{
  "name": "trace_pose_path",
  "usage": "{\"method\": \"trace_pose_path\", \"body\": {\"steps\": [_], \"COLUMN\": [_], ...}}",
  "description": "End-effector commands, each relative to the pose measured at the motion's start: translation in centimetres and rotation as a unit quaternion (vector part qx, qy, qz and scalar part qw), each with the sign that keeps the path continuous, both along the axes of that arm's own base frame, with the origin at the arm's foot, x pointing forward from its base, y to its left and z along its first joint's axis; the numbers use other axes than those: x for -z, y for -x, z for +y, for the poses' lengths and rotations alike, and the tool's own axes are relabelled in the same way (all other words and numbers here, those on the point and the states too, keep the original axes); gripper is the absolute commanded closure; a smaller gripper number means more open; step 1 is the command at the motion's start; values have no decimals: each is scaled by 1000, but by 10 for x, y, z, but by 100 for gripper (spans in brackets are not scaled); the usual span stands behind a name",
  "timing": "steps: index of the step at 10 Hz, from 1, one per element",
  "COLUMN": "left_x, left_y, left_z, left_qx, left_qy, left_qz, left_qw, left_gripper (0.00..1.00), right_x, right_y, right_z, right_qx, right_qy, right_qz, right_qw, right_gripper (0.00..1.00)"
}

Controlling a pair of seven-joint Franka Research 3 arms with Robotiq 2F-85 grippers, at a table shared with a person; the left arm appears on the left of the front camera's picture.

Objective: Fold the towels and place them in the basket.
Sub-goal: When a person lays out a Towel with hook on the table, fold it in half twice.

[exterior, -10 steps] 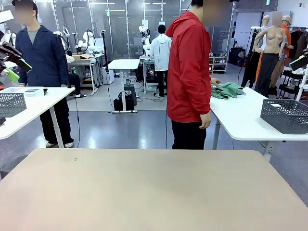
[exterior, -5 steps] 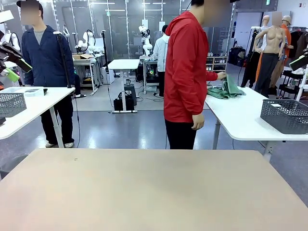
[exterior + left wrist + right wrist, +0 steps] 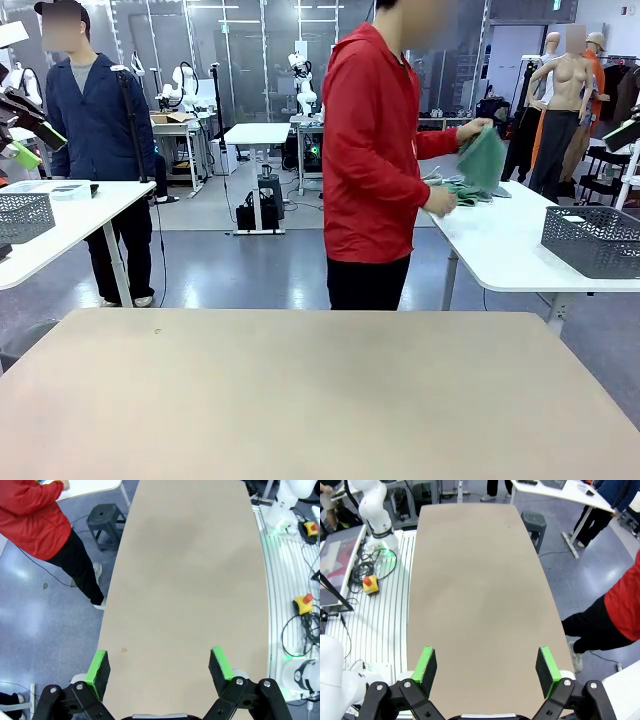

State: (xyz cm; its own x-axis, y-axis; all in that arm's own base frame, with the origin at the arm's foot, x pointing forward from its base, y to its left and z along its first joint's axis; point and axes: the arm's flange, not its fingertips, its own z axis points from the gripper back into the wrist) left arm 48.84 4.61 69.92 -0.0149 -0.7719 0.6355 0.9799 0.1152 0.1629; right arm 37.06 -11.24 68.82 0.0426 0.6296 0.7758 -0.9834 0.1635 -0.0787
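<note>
nothing folded yet. towels (image 3: pixel 482 162) are held by a person (image 3: pixel 368 170) at the side table (image 3: pixel 500 255), near the basket (image 3: pixel 594 240). left gripper (image 3: pixel 158 659) and right gripper (image 3: pixel 488 661) are seen with jaws apart, nothing gripped, over the work table (image 3: pixel 320 400).

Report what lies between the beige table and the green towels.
In the front view: bare grey floor and the person in red, holding one towel.
</note>
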Motion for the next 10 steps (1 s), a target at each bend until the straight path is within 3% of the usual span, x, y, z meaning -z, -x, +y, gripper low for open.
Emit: {"method": "trace_pose_path", "body": {"steps": [1, 6, 10], "left_x": [-2, -2, -2], "left_y": [1, 1, 1], "left_z": [-1, -1, -1], "left_qx": [0, 0, 0], "left_qy": [2, 2, 2], "left_qz": [-3, -3, -3], "left_qw": [1000, 1000, 1000], "left_gripper": [0, 0, 0], "right_x": [-7, -7, -2], "right_y": [-5, -10, -10], "right_z": [6, 9, 5], "right_qx": [-4, -10, -12], "right_qy": [33, 67, 57], "right_qz": [6, 25, 12], "right_qw": [999, 997, 998], "right_gripper": [0, 0, 0]}}
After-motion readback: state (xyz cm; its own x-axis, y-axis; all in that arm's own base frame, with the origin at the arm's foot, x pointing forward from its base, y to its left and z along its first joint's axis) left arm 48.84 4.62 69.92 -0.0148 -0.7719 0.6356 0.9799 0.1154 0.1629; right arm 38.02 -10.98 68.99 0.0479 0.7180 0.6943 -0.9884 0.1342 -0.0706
